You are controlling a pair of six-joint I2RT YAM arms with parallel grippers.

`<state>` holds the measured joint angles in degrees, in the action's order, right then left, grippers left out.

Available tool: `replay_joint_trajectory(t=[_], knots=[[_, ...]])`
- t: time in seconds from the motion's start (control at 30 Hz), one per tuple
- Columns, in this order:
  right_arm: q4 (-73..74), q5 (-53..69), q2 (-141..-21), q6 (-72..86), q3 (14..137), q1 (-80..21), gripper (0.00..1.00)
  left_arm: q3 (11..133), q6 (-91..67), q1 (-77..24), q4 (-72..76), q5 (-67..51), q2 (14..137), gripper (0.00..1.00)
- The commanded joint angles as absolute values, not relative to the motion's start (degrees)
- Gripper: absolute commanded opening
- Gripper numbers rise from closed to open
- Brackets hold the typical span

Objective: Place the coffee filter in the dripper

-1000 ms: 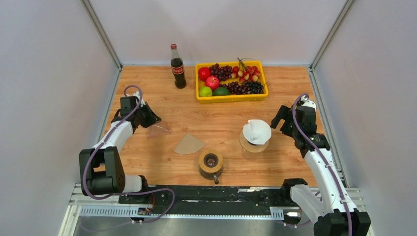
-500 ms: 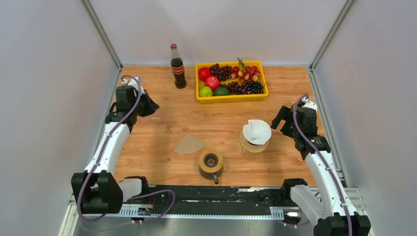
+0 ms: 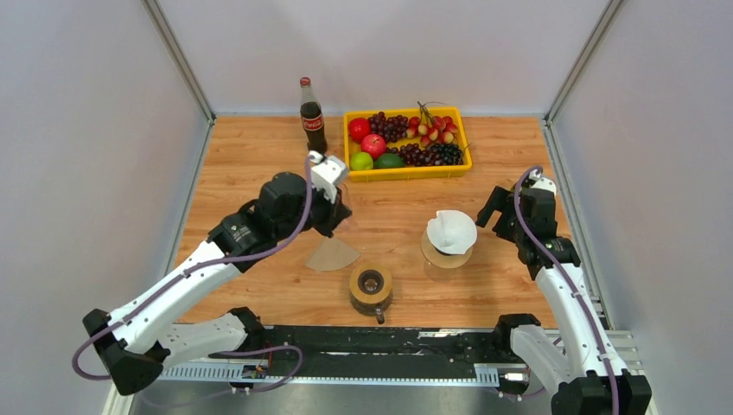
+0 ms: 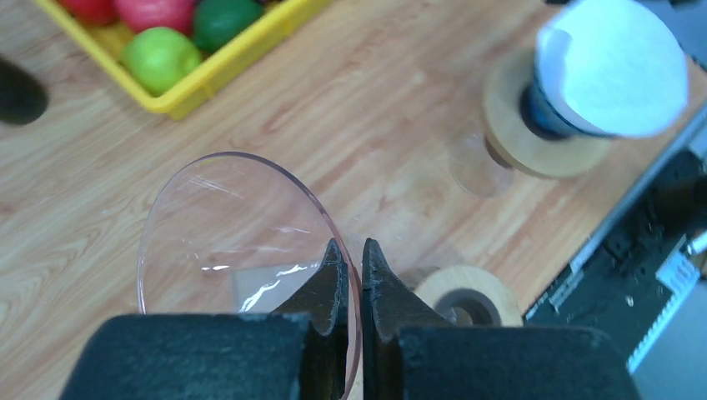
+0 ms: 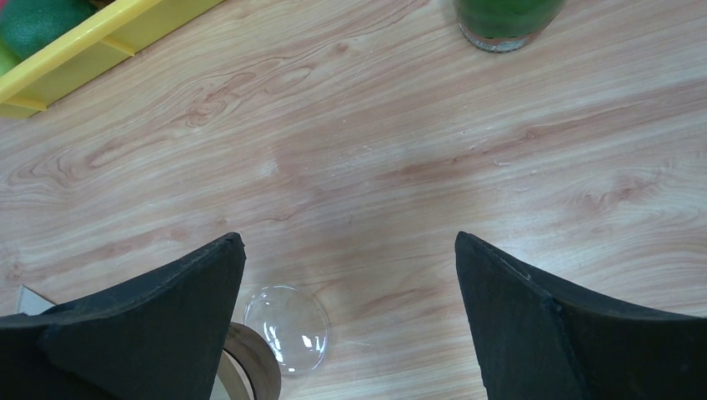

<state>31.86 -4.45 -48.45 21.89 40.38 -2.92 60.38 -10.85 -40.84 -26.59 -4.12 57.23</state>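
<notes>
Top external view: we are looking down on a wooden table [image 3: 259, 156] with two arms. The left arm is reaching in over the middle. The left gripper [image 3: 335, 212] is hanging at 12 o'clock of a brown coffee filter [image 3: 333, 253], which is lying flat on the wood, apart from the gripper. At 4 o'clock of that filter, a wooden ring stand [image 3: 371, 287] is sitting near the front edge. At 3 o'clock of the brown filter, a white paper filter [image 3: 451, 230] is resting in a second holder with a wooden collar [image 3: 441, 258]. Along the far edge, a cola bottle [image 3: 312, 117] is standing at 11 o'clock, and a yellow tray [image 3: 406, 173] of fruit is sitting at 12 o'clock beside it. The right gripper [image 3: 497, 212] is hovering at 3 o'clock of the white filter, not touching it.

Left wrist view: we are seeing the two black fingers [image 4: 329, 283] pressing together on the rim of a clear dripper [image 4: 225, 225], one on each side of its wall, holding it above the table.

Right wrist view: we are seeing the right jaws standing wide apart over bare wood, gripping nothing.
</notes>
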Motion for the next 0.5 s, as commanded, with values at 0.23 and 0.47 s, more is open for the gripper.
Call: replay_joint_trajectory(t=[0.23, 0.47], knots=[[29.58, -5.4, -48.68, 20.92, 40.23, -2.55, 1.0, 70.37, -5.27, -69.01, -41.49, 16.99, 65.1, 0.0], [29.59, -5.1, -48.69, 21.01, 39.9, -2.66, 1.0, 69.59, -8.8, -73.01, -42.27, 16.14, 66.09, 0.0]])
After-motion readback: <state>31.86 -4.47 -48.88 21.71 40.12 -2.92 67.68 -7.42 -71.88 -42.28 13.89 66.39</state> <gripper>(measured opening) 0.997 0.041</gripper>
